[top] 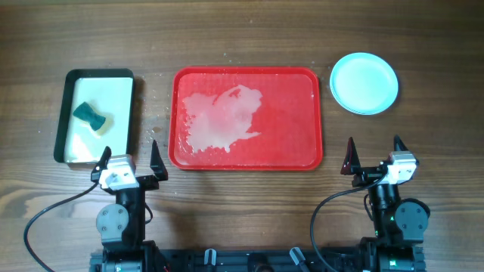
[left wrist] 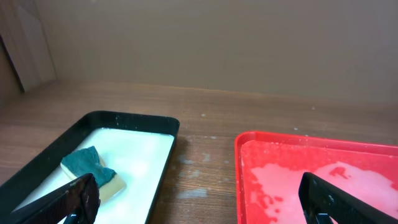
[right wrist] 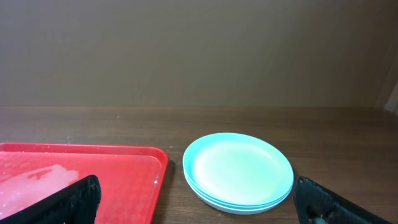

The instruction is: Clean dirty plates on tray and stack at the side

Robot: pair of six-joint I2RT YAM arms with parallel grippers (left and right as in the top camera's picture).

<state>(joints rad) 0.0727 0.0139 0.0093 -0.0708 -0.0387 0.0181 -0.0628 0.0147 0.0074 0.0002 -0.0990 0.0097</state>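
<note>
The red tray (top: 302, 113) lies in the middle of the table with a wet pale smear on it and no plate on it. It also shows in the left wrist view (left wrist: 373, 155) and the right wrist view (right wrist: 124, 168). The plates (top: 364, 82) sit stacked to the right of the tray, a turquoise one on top; the right wrist view (right wrist: 239, 169) shows the stack's layered rims. My left gripper (top: 130, 160) is open and empty near the front edge, between pan and tray. My right gripper (top: 373, 153) is open and empty, in front of the stack.
A dark-rimmed cream pan (top: 121, 102) stands left of the tray with a green-and-tan sponge (top: 92, 116) in it, seen too in the left wrist view (left wrist: 93, 169). Small wet specks lie on the wood between pan and tray.
</note>
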